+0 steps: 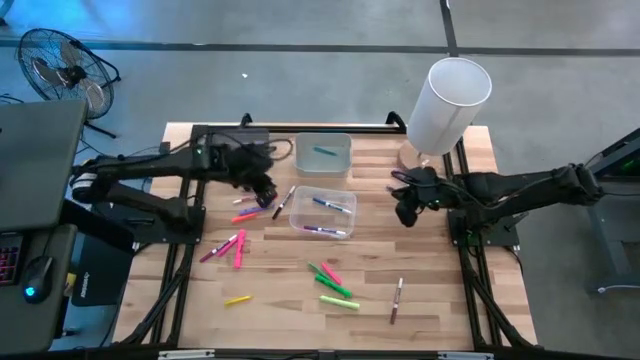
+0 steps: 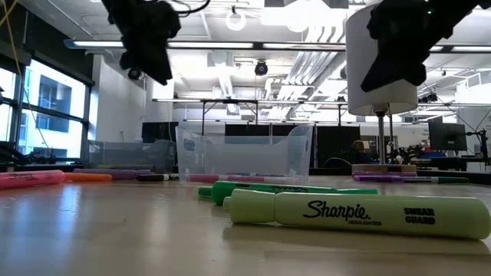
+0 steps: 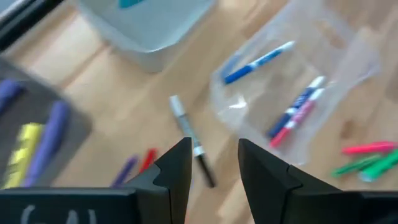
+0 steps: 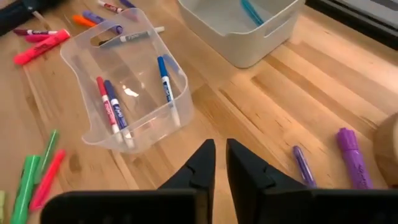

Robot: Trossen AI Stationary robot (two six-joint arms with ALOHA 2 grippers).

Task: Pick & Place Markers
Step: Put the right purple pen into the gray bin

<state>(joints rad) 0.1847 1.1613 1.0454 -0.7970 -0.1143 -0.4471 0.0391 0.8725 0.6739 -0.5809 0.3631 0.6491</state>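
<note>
A wooden table (image 1: 420, 300) in a bright open workshop carries the whole job, and most of it looks undone. The left gripper (image 3: 214, 163) hangs above the boards with its jaws a moderate gap apart and nothing between them; directly beneath lies a white-barrelled marker (image 3: 190, 140), which I judge to be its next target. Just beyond it is the clear bin (image 3: 348, 68), holding three or four markers (image 3: 297, 112), and past that the grey bin (image 3: 146, 25) with one teal marker (image 3: 130, 3) in it, as far as the soft focus lets me tell. Beside the left gripper, purple, red and orange markers (image 1: 245, 213) lie loose. The right gripper (image 4: 219, 163) hovers on the clear bin's other side, jaws nearly closed and empty, with two purple markers (image 4: 351, 149) on the wood just off its tip. Farther from both grippers, toward the table's front edge, a pink pair (image 1: 232, 246), a green and red cluster (image 1: 333, 282), a yellow marker (image 1: 237, 299) and a lone dark marker (image 1: 397, 297) all wait, so roughly a third is binned
</note>
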